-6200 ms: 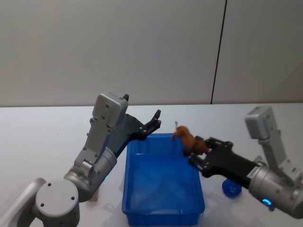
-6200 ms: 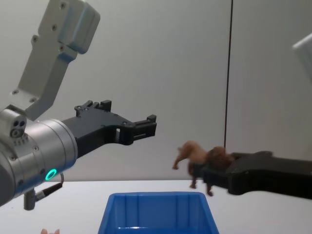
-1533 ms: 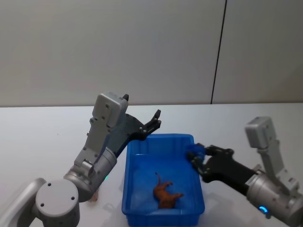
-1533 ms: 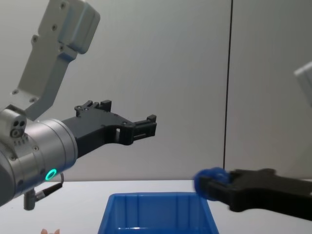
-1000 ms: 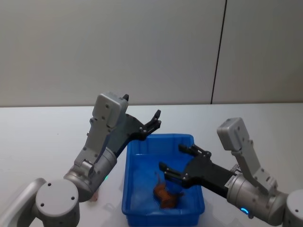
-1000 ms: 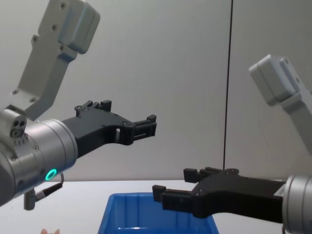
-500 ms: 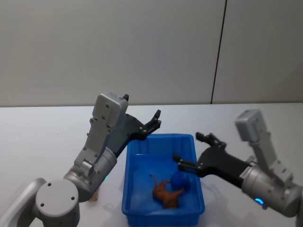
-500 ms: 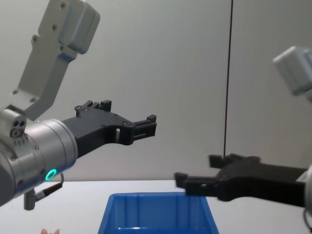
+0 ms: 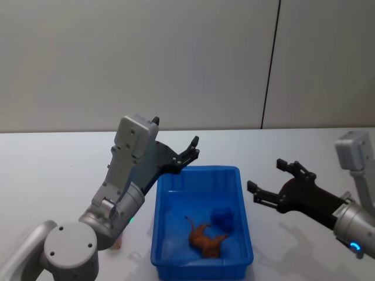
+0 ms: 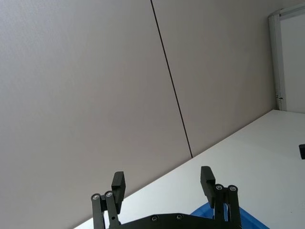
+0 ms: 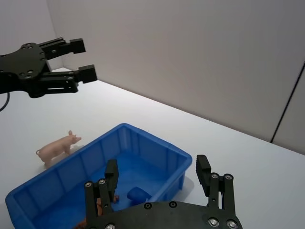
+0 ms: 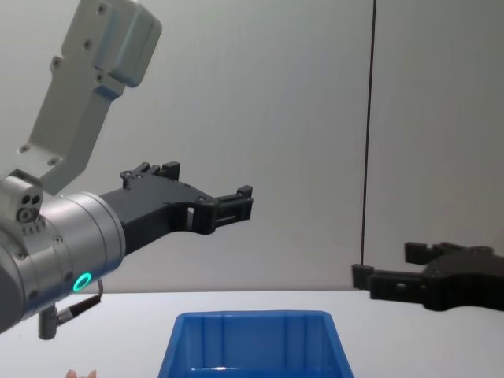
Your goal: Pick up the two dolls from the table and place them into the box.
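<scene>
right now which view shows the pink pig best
Right wrist view: the pink pig stands whole on the table beside the blue bin. Head view: a pink sliver under the left arm. Chest view: pink tips at the bottom edge.

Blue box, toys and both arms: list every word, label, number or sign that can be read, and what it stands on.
None: no readable text on the blue box, the brown animal, the pink pig, the left gripper or the right gripper.
The green ring light is a plain lamp with no mark.
</scene>
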{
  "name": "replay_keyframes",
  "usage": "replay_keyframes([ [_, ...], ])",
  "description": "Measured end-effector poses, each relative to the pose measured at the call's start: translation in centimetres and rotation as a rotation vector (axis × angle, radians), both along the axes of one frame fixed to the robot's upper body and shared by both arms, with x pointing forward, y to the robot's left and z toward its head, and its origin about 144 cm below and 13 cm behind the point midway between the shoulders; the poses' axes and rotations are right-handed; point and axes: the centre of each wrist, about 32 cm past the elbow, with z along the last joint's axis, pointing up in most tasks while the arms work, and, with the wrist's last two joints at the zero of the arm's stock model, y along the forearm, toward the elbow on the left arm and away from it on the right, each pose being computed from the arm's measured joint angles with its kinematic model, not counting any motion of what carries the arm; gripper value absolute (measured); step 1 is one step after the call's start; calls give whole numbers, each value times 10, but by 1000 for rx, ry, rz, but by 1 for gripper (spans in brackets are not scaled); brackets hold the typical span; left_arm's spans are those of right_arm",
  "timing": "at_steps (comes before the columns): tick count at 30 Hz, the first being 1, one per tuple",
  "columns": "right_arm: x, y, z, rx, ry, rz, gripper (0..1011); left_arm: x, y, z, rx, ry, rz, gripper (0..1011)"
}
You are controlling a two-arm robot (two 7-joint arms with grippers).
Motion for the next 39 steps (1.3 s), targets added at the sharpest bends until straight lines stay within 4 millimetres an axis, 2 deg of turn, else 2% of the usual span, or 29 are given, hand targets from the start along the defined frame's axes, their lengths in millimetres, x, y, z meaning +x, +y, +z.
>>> replay_keyframes([
  [10, -3, -15, 0, 9, 12, -32, 1000, -2, 2, -1, 6, 6, 7, 1001],
  [21, -5, -22, 0, 13, 18, -46, 1000, -23, 13, -8, 20, 51, 86, 1001],
  [32, -5, -24, 0, 15, 20, -53, 1000, -55, 32, -31, 2, 125, 189, 1001],
  [39, -5, -25, 1, 16, 20, -55, 1000, -74, 44, -53, -34, 185, 242, 1001],
])
